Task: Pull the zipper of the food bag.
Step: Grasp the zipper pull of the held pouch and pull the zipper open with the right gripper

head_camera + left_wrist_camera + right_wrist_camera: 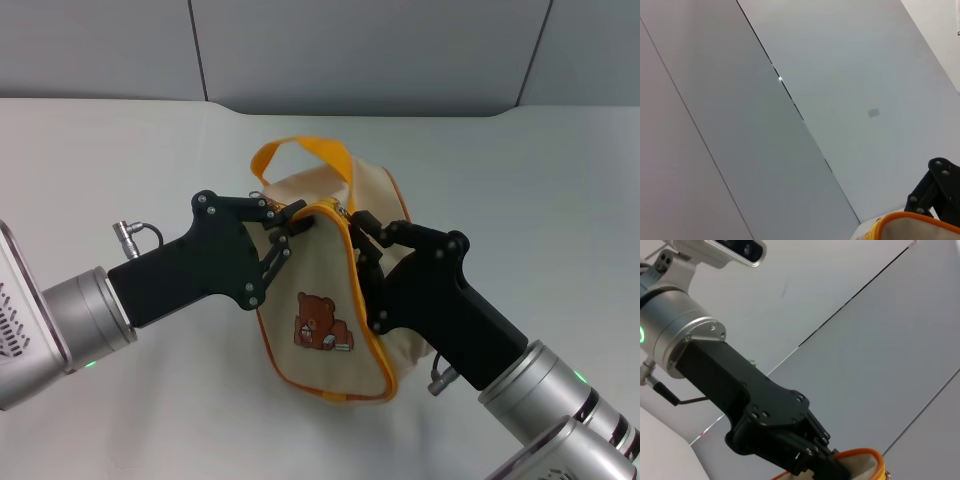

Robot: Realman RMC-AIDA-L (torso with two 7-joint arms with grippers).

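food bag: upright on table, bear panel toward camera
left gripper: jaws pinched on zipper at top edge
right gripper: jaws closing on bag's top right edge

Left arm: reaches in from the robot's left, forearm angled up toward centre.
Left gripper: fingers pinched together at its tip on the zipper.
Right arm: reaches in from the lower right.
Right gripper: fingers closing on the food bag edge, close beside the left gripper's tip.
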